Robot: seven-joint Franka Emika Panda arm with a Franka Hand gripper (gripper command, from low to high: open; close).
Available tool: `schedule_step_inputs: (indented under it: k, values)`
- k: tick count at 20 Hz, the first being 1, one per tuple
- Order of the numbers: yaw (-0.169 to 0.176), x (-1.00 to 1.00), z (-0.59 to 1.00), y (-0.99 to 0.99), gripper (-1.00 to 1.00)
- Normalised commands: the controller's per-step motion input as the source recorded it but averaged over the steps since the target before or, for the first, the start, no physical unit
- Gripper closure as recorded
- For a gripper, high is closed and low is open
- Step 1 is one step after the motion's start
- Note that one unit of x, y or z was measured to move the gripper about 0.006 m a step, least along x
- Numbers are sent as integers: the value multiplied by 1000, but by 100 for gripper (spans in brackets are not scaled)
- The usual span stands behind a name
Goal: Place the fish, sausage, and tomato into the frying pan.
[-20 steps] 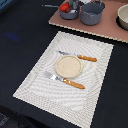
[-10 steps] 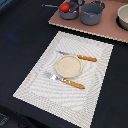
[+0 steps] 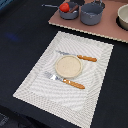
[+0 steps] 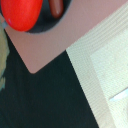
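Note:
The frying pan stands on the pink board at the back of the exterior view, its thin handle toward that view's left. The tomato sits in it at the left rim. The wrist view shows the tomato very close, with the sausage beside it inside the dark pan. The fish is hidden. My gripper is out of the exterior view. Its fingers do not show clearly, so I cannot tell whether it is open or shut.
A taller grey pot stands right of the pan, and a white bowl is at the far right of the board. On the placemat lie a tan plate and two pieces of orange-handled cutlery.

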Motion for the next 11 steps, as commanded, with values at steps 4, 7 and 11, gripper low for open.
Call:
schedule_step_inputs:
  k: [4,7,11]
  values:
    - [-167,-151,172,-466,-100]
    - [-19,-50,30,-90,-100]
    - [0,0,0,0,-100]
